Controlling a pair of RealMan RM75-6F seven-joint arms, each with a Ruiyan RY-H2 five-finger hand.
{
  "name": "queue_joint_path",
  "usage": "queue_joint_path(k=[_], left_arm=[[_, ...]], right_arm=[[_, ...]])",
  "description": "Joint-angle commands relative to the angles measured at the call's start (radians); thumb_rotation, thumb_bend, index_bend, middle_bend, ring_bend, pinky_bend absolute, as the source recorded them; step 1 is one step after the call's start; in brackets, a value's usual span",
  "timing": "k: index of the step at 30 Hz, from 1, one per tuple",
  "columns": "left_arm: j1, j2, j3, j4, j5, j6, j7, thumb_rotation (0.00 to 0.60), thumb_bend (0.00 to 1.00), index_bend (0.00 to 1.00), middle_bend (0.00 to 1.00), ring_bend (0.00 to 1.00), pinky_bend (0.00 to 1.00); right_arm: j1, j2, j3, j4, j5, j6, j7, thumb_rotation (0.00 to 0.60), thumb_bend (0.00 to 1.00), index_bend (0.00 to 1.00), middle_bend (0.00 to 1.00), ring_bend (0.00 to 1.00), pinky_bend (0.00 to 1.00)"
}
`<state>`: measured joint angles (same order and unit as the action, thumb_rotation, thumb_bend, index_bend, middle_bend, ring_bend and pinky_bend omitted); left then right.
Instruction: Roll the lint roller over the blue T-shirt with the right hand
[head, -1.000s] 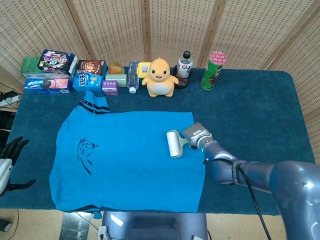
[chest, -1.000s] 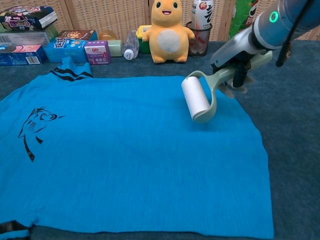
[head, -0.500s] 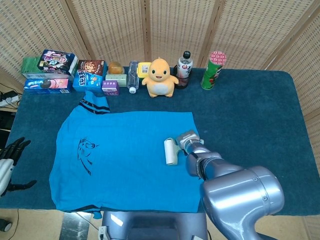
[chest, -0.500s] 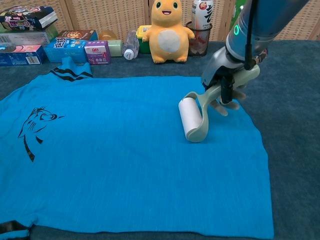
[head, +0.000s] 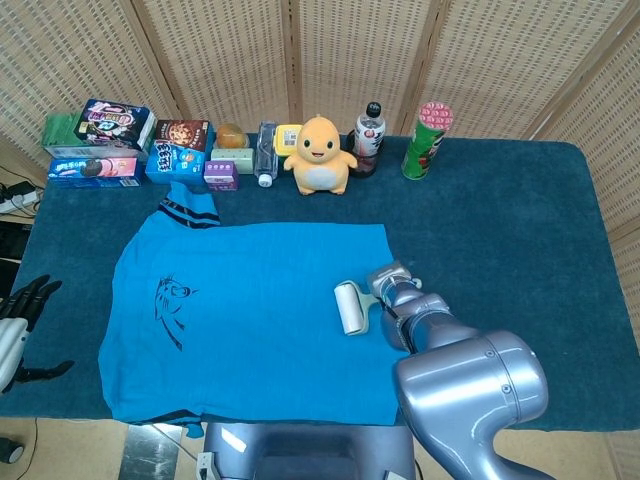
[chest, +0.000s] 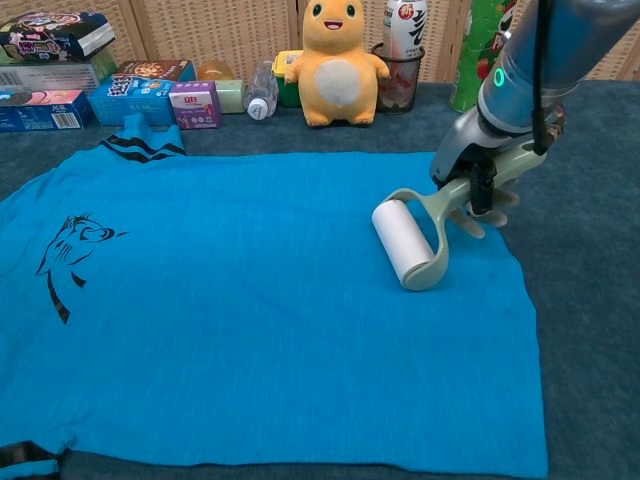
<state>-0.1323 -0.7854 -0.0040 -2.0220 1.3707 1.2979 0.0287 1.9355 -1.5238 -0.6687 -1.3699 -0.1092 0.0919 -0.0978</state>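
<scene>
A: Which way is the lint roller (chest: 408, 242) lying?

B: Its white drum is running near-to-far, slightly slanted, on the right part of the blue T-shirt (chest: 250, 310), close to the right hem. The pale green handle is arching off to the right and far, into the right hand (chest: 478, 180), which is gripping it.

A: How many of each?

B: One roller, one shirt, spread flat on the tabletop (head: 520, 230). One yellow plush toy (head: 320, 154) is standing in the far row.

A: Anything different from half a second ago?

B: The roller is sitting a little further right and nearer now.

A: The left hand (head: 22, 320)?

B: Hanging off the left edge, holding nothing, fingers apart
</scene>
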Motion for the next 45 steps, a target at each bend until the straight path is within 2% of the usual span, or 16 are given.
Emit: queue_joint_path(k=[1, 7, 20, 32, 38, 40, 42, 44, 45], left_arm=[[-0.003, -0.002, -0.001, 0.0, -0.005, -0.004, 0.004, 0.6, 0.14, 0.0, 0.0, 0.0, 0.08], [-0.007, -0.001, 0.0, 0.0, -0.004, -0.01, 0.005, 0.6, 0.14, 0.0, 0.0, 0.0, 0.08], [-0.004, 0.003, 0.003, 0.001, -0.001, -0.007, -0.005, 0.6, 0.14, 0.0, 0.0, 0.0, 0.08], [-0.002, 0.007, 0.003, 0.003, 0.002, -0.003, -0.015, 0.6, 0.14, 0.0, 0.0, 0.0, 0.08], [-0.002, 0.009, 0.005, 0.004, 0.006, -0.003, -0.019, 0.6, 0.14, 0.0, 0.0, 0.0, 0.08], [-0.001, 0.01, 0.005, 0.005, 0.006, -0.003, -0.022, 0.6, 0.14, 0.0, 0.0, 0.0, 0.08], [0.0, 0.011, 0.004, 0.006, 0.006, -0.001, -0.026, 0.6, 0.14, 0.0, 0.0, 0.0, 0.08], [0.001, 0.013, 0.004, 0.007, 0.006, 0.0, -0.031, 0.6, 0.14, 0.0, 0.0, 0.0, 0.08], [0.002, 0.014, 0.003, 0.008, 0.005, 0.003, -0.034, 0.6, 0.14, 0.0, 0.0, 0.0, 0.08]], right_arm=[[-0.005, 0.014, -0.032, 0.007, -0.039, -0.005, 0.053, 0.6, 1.0, 0.58, 0.77, 0.73, 1.0], [0.003, 0.022, -0.039, 0.022, -0.099, -0.055, 0.15, 0.6, 1.0, 0.58, 0.77, 0.73, 1.0], [0.054, 0.014, 0.07, 0.022, -0.271, -0.151, 0.343, 0.6, 1.0, 0.58, 0.77, 0.73, 1.0], [0.126, -0.017, 0.094, 0.015, -0.363, -0.172, 0.489, 0.6, 1.0, 0.58, 0.77, 0.73, 1.0], [0.171, -0.05, 0.066, -0.01, -0.389, -0.11, 0.552, 0.6, 1.0, 0.58, 0.77, 0.73, 1.0], [0.184, -0.071, 0.04, -0.013, -0.393, -0.083, 0.571, 0.6, 1.0, 0.58, 0.77, 0.73, 1.0], [0.193, -0.095, 0.002, -0.012, -0.391, -0.053, 0.59, 0.6, 1.0, 0.58, 0.77, 0.73, 1.0], [0.194, -0.123, -0.058, -0.01, -0.382, -0.017, 0.602, 0.6, 1.0, 0.58, 0.77, 0.73, 1.0], [0.188, -0.133, -0.103, -0.009, -0.373, 0.003, 0.607, 0.6, 1.0, 0.58, 0.77, 0.73, 1.0]])
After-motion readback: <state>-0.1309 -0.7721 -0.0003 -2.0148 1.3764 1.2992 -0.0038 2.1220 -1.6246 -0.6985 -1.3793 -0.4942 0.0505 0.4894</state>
